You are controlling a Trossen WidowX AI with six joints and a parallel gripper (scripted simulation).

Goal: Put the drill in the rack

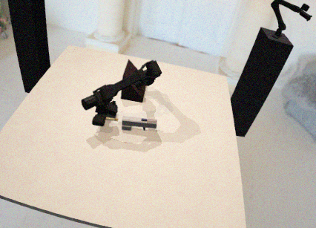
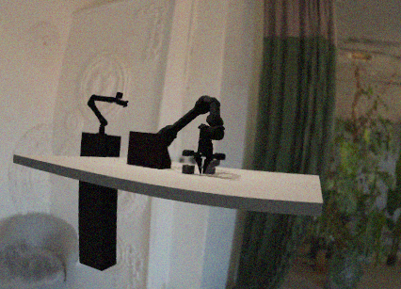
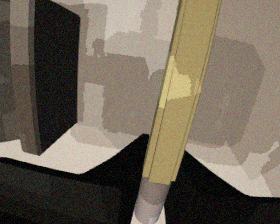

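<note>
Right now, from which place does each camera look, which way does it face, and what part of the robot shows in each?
Top: high above the table, looking down at a slant; shows the whole arm, the gripper and the grey block.
Exterior: low at the side, level with the table edge; shows the arm bent over, gripper pointing down.
Wrist: on the gripper, looking along the fingers; shows them shut on the yellow drill.
Shared: top and exterior both show the arm's dark base.

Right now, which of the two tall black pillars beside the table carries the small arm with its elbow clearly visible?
The right pillar in the top view: the whole bent arm on it shows. The left pillar shows only a stub at the frame's edge.
</note>
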